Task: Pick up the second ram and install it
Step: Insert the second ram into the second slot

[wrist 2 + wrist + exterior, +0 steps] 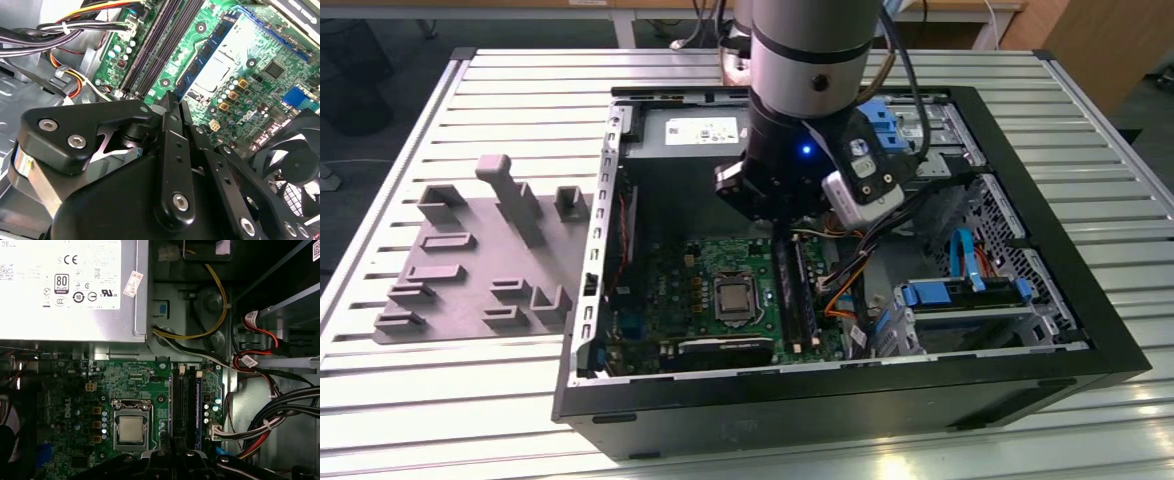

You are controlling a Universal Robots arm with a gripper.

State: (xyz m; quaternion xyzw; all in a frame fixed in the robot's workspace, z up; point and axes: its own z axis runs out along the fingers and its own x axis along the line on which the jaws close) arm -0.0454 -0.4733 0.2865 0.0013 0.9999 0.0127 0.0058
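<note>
My gripper (781,232) hangs inside the open computer case (854,395), low over the green motherboard (707,262). Its fingers (169,115) are drawn close together and are shut on the second ram (205,54). The ram is a thin blue-green stick with dark chips, reaching out from the fingertips. It lies lengthwise along the long black slot rails (152,47) (182,405), between them and the processor socket (130,427) in the second wrist view. Whether it touches a rail cannot be made out. The rest of the stick is hidden behind the gripper body (165,200).
A grey tray (467,260) with upright blocks sits on the slatted table at the exterior view's left. Inside the case are the power supply (70,290), cable bundles (270,425), a black fan (295,165) and blue drive brackets (961,295).
</note>
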